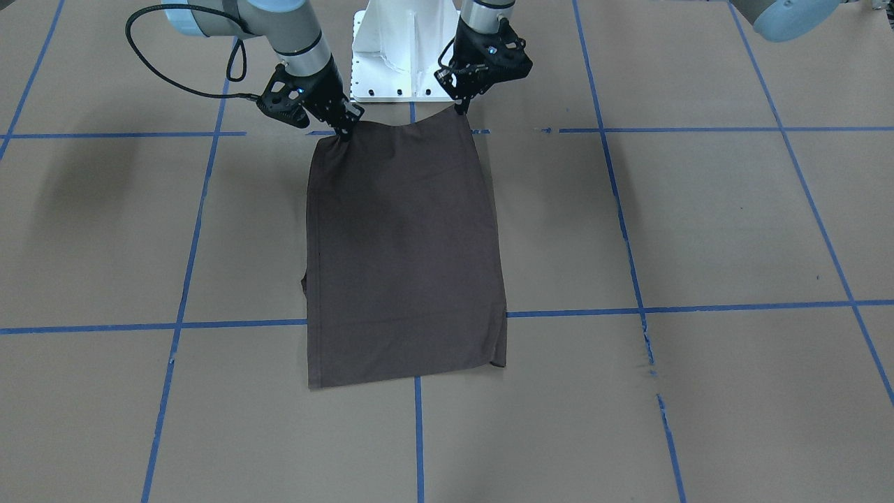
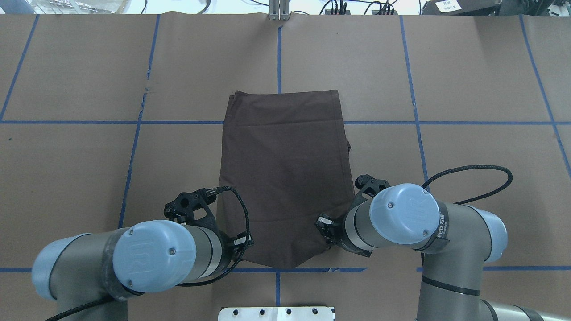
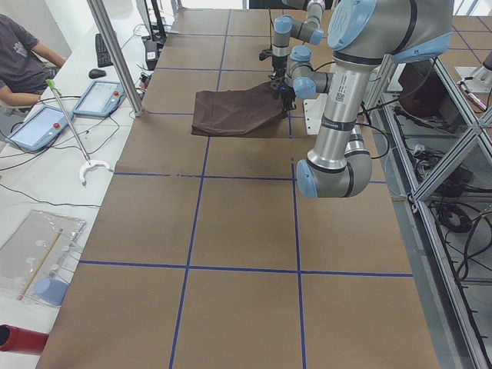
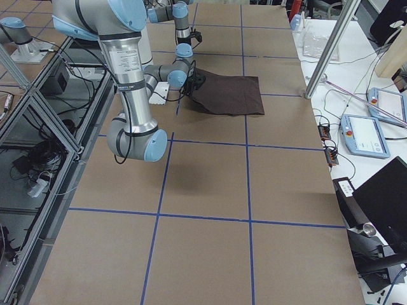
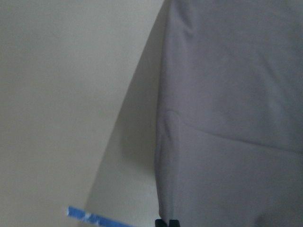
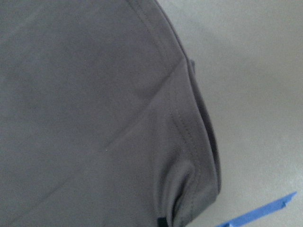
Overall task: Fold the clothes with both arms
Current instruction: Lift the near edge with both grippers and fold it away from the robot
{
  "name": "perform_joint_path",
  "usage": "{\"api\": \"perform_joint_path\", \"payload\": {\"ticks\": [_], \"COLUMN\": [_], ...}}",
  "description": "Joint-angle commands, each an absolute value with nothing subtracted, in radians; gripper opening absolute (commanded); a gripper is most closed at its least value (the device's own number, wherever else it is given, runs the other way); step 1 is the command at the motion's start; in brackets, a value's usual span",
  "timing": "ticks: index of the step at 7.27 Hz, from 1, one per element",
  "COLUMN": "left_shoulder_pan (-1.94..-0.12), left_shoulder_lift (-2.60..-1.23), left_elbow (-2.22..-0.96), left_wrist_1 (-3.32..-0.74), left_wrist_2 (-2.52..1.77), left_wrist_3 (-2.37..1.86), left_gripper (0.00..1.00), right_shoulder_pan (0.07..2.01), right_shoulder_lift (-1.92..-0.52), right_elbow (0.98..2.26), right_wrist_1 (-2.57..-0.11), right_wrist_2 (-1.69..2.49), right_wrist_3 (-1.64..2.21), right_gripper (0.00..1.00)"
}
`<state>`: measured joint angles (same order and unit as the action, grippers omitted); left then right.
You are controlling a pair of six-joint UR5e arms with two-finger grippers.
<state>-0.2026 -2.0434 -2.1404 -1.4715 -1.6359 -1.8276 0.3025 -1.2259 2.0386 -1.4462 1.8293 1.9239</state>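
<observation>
— Brown-paper worktop (image 1: 698,223), blue tape grid (image 1: 698,307), T-shirt (image 1: 405,251) lying mid-frame, sleeves apparently folded in already.
— Up top, left claw (image 1: 462,109) and right claw (image 1: 345,133) each pinch a corner; the end-over-end fold looks left.

Brown table (image 1: 698,223) — dark T-shirt (image 1: 405,258) partly resting.
</observation>
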Motion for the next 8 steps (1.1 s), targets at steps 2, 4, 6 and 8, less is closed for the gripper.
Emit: {"api": "perform_joint_path", "payload": {"ticks": [2, 4, 6, 8], "left_shoulder_pan": [-0.190, -0.318, -0.472, -0.582], "left_shoulder_lift": [-2.045, -2.055, -2.077, -2.150], "left_elbow": [-2.201, -2.172, -2.007, -1.810], "left_wrist_1": [-1.393, -1.414, -1.609, -1.728], "left_wrist_2": [-1.667, -1.670, -1.817, -1.822], "left_wrist_3": [-1.822, -1.734, -1.729, -1.727], "left_gripper": [0.00, 0.00, 0.00, 0.00], "right_shoulder_pan": [0.316, 0.455, 0.570, 0.687], "right_shoulder_lift": [-1.217, -1.153, -1.036, -0.930], "right_elbow": [2.030, 1.950, 1.803, 1.644], "right_wrist_1": [-1.433, -1.437, -1.436, -1.436], "right_wrist_2": [1.855, 1.879, 1.956, 2.012], "right_wrist_3": [1.911, 1.884, 1.881, 1.841], "right_gripper": [0.00, 0.00, 0.00, 0.00]}}
